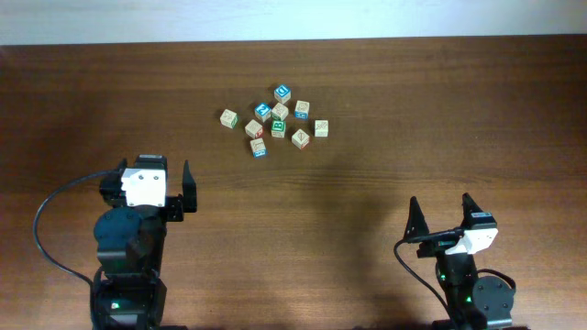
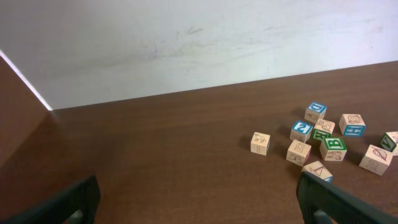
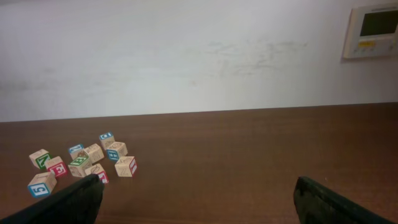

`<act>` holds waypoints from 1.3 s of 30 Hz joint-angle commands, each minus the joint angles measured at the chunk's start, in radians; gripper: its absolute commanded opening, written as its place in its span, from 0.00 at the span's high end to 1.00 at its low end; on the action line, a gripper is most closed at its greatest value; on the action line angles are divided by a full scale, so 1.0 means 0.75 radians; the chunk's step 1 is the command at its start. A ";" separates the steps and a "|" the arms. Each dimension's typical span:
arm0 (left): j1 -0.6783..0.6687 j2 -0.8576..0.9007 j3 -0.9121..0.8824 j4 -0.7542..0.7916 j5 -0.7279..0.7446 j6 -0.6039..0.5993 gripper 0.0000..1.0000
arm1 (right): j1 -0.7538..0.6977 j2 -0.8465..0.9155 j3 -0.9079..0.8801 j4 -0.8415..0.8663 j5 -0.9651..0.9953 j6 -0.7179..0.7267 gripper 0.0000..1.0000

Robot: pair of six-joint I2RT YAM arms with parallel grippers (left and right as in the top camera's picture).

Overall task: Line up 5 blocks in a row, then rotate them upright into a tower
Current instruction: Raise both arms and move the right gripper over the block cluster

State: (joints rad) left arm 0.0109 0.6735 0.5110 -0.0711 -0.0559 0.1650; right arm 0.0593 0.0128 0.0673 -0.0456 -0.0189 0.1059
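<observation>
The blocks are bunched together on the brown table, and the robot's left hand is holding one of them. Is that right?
Not quite. The left gripper is not holding a block. It is open and empty, and it sits well apart from the blocks, as the overhead view shows. The rest is right: the blocks are bunched together on the brown table.
</observation>
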 commanded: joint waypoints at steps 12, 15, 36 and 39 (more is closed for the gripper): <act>0.007 0.120 0.192 -0.116 0.114 0.012 0.01 | -0.010 0.107 0.134 -0.041 -0.021 0.009 0.02; 0.007 0.193 0.297 -0.207 0.141 0.012 0.01 | -0.010 0.251 0.211 -0.044 -0.021 0.009 0.02; 0.007 0.495 0.477 -0.387 0.298 -0.120 0.01 | -0.010 1.593 1.270 -0.580 -0.510 0.014 0.02; 0.007 0.565 0.584 -0.487 0.270 -0.151 0.01 | -0.010 1.716 1.436 -0.741 -0.524 0.014 0.02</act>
State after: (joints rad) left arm 0.0109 1.0531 0.8669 -0.3977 0.1501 0.0883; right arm 0.0586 1.2369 1.0267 -0.5404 -0.3717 0.1101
